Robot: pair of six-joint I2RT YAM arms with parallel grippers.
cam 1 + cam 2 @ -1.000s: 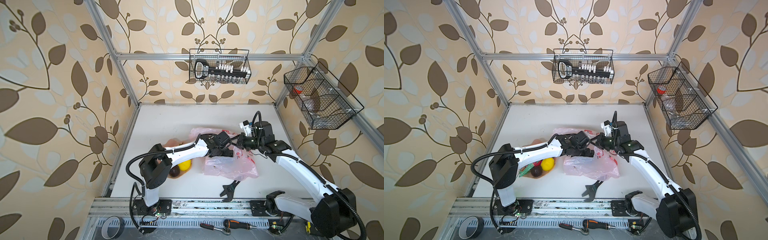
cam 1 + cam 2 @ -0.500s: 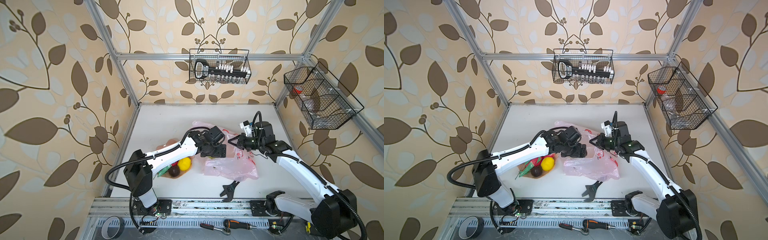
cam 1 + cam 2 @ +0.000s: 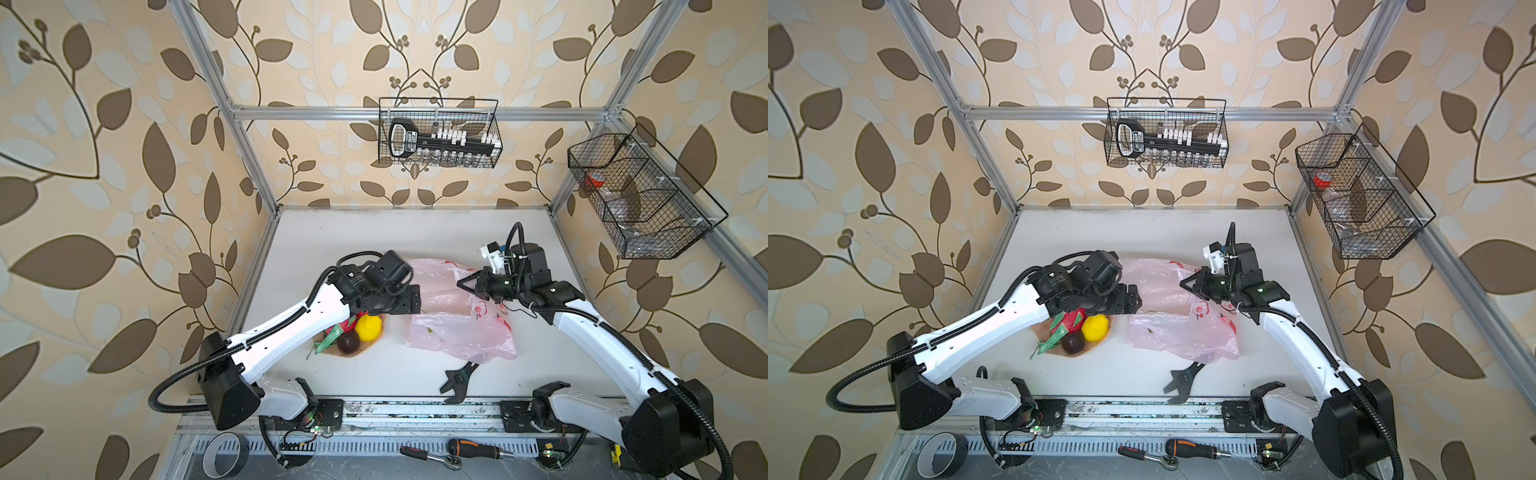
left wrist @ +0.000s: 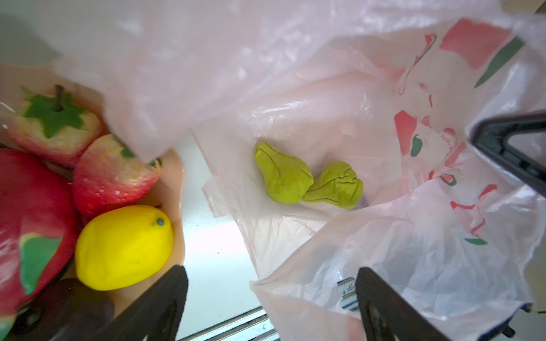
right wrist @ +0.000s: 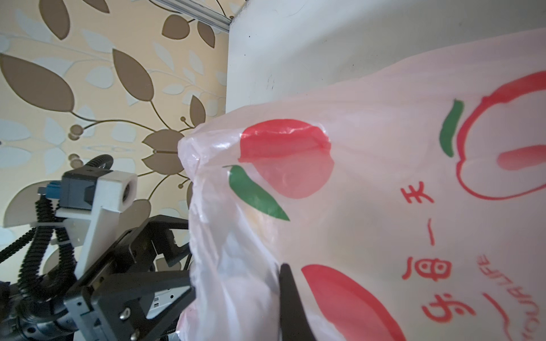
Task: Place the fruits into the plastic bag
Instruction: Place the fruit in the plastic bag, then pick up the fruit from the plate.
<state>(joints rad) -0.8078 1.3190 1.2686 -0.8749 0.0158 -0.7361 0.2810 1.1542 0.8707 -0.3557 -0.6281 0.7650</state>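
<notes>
Our left claw [image 4: 269, 270], wide open and empty, has drawn back from the plastic bag [image 3: 457, 332] in the middle of the worktop [image 3: 374, 249] toward the plate [image 4: 178, 183] nearer the left edge, while the right claw [image 3: 464, 285] pinches the bag's rim, so we judge the two green pieces [image 4: 283, 174] delivered and the lemon [image 3: 369, 327] a likely next.

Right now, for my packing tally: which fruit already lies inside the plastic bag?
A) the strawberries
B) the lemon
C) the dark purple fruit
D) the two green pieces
D: the left wrist view shows the green pieces inside the plastic bag; the lemon and strawberries sit on the peach plate.
</notes>
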